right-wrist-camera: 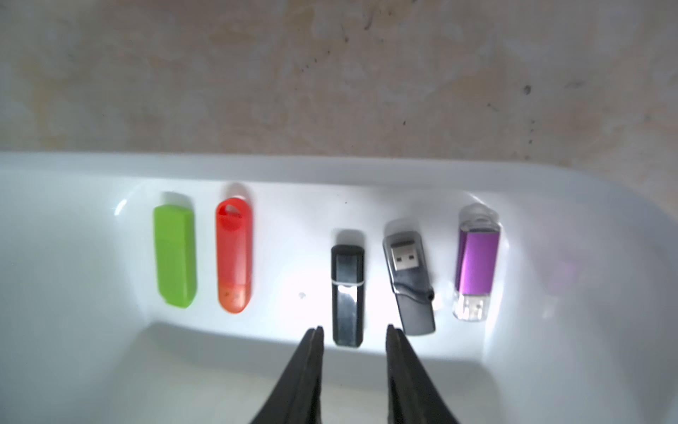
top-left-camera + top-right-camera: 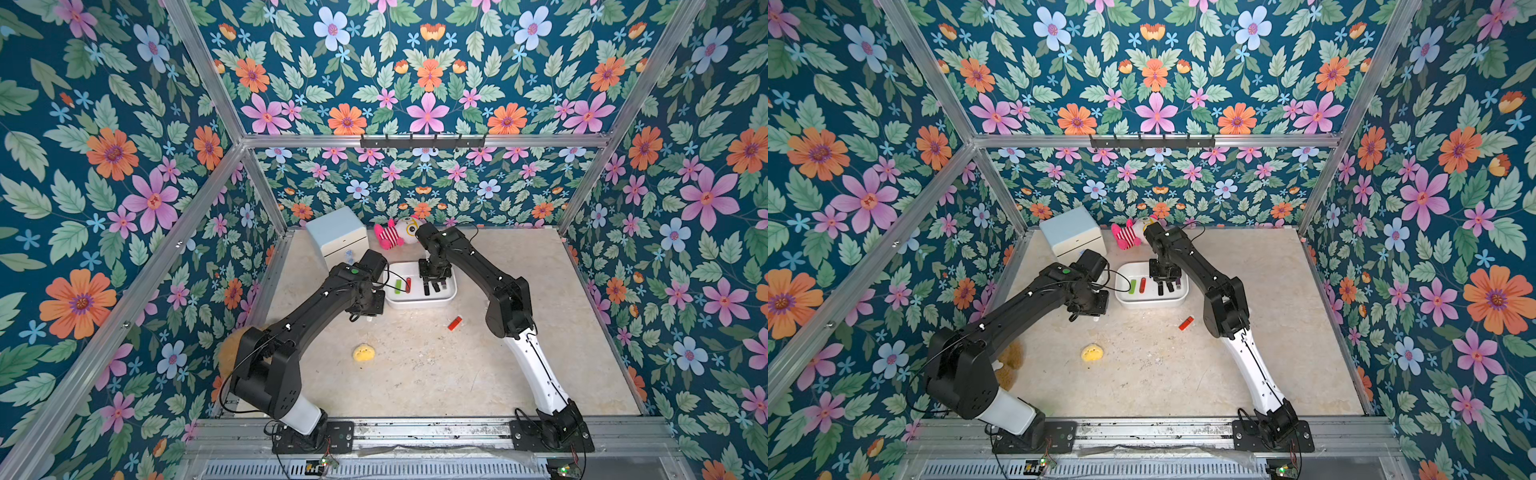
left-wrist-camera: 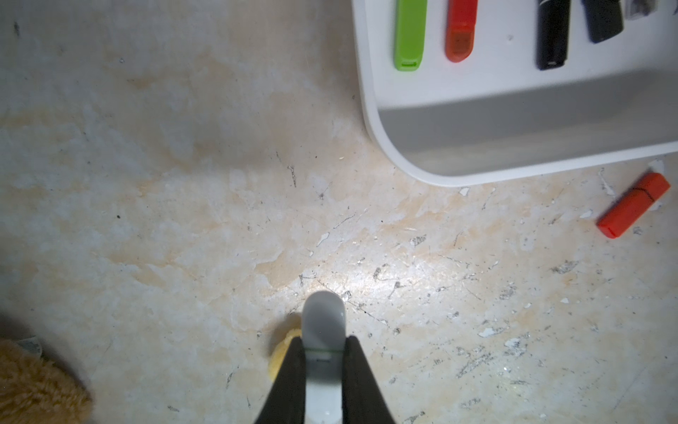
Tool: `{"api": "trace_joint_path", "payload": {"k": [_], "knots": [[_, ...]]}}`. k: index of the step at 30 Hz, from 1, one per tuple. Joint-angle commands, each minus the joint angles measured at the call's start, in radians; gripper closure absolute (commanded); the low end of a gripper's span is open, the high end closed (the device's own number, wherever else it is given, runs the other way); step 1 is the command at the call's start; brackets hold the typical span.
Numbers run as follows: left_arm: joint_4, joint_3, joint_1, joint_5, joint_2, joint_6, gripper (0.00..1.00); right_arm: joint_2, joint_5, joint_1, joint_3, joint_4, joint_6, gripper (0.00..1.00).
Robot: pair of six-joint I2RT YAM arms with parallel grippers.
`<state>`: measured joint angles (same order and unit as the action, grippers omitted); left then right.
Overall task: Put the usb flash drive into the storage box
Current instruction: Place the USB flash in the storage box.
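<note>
In the middle of both top views, the storage box (image 2: pixel 419 303) sits on the desk (image 2: pixel 457 374) between the two arms, where either can reach it. The right arm (image 2: pixel 490 270) reaches down into it from the upper right. Its jaws stand parted and grasp nothing. The black flash drive (image 1: pixel 347 293) lies flat on the box floor, its near end between the jaw tips with a gap on each side. By that, this one looks delivered, and the arm need only lift clear. It lies in a row with a green drive (image 1: pixel 175 253), a translucent red drive (image 1: pixel 234 253), a grey drive (image 1: pixel 411 286) and a purple drive (image 1: pixel 477 264), none touching.

The left arm (image 2: pixel 316 299), left of the box, has its jaws clenched on a white flash drive (image 3: pixel 324 323). They grip its long sides with the rounded end beyond the tips, a hold that should let it be laid down lengthwise. It hangs over bare desk just outside the box's corner, probably until the box is free. An orange-red drive (image 2: pixel 454 323) lies on the desk just below and right of the box, apart from both arms.
</note>
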<state>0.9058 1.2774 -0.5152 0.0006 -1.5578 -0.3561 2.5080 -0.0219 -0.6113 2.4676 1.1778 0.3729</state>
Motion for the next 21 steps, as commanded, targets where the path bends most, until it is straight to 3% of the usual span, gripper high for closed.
{"api": "trace_joint_path", "payload": {"k": [1,13,21], "knots": [[0.000,0.021,0.001,0.001,-0.001,0.012,1.00,-0.065,0.039,-0.003,-0.027,0.007,0.006,0.67],[-0.010,0.308,-0.002,0.045,-0.218,0.096,1.00,-0.585,0.149,0.006,-0.730,-0.187,0.123,0.58],[-0.019,0.524,-0.031,0.075,-0.421,0.125,1.00,-0.780,0.163,0.018,-1.012,-0.232,0.187,0.53]]}}
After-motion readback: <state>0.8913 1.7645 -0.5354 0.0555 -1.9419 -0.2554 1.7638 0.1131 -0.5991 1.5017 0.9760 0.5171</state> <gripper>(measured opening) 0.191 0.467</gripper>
